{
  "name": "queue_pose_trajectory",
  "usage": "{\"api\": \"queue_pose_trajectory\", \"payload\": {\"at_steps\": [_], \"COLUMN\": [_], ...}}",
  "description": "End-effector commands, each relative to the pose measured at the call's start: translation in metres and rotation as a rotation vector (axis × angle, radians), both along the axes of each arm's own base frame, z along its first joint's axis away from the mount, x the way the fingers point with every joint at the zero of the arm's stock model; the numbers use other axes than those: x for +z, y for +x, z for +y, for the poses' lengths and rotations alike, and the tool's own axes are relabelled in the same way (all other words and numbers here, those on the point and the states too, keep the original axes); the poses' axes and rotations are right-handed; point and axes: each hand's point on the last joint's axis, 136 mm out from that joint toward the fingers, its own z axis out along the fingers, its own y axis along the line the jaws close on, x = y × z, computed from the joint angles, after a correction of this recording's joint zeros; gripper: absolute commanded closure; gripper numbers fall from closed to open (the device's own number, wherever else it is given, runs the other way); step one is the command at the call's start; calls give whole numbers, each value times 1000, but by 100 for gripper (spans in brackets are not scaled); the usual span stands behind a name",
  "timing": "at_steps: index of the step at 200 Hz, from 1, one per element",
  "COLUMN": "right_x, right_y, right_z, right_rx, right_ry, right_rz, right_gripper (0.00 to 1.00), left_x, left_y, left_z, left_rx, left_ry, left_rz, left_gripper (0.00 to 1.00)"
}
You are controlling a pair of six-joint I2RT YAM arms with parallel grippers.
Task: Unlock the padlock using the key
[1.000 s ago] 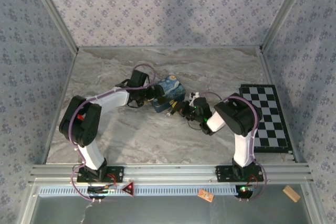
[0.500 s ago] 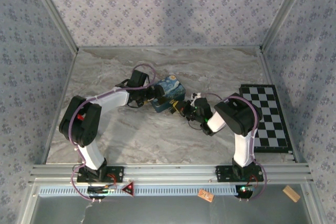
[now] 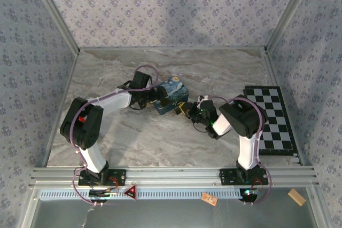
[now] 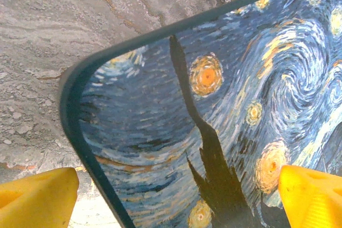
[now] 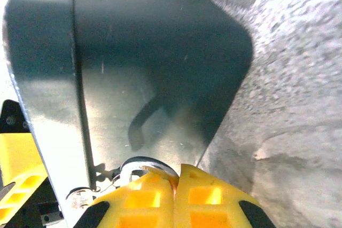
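Observation:
The blue swirl-painted box (image 3: 173,94) lies mid-table. My left gripper (image 3: 160,99) reaches it from the left. In the left wrist view that gripper (image 4: 179,198) is open, its yellow fingertips (image 4: 37,198) wide apart astride a corner of the painted lid (image 4: 214,105). My right gripper (image 3: 185,110) is at the box's near right side. In the right wrist view it (image 5: 178,170) is shut on the key (image 5: 145,164), and the padlock's silvery shackle shows just beyond the fingertips. The dark side of the box (image 5: 144,52) is just ahead. The padlock's body is hidden.
A black-and-white checkerboard mat (image 3: 272,118) lies at the right edge of the marbled table (image 3: 117,137). Patterned walls enclose the back and both sides. A metal rail (image 3: 171,175) runs along the near edge by the arm bases.
My right gripper has shifted slightly to the right and closer in along the box's near side. The left arm and the box have stayed put.

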Motion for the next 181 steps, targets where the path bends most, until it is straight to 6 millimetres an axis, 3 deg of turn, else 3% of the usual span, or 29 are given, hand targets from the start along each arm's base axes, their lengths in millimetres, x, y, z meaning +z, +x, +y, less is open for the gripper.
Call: {"api": "queue_pose_trajectory", "payload": {"at_steps": [1,149,181], "right_x": [9,25,38], "right_y": [4,-16,-34], "right_z": [-7,-41,-55], "right_rx": [-38,-24,66], "right_ry": [19,-126,-325], "right_rz": [-29,-43,-13], "right_gripper": [100,100,100], "left_x": [-15,-8,3], "left_y": [-10,-7,-10], "left_z": [12,11,9], "left_rx": [14,-2,-48], "left_ry": [49,38,44], "left_rz": [53,38,20], "left_gripper": [5,4,0]}}
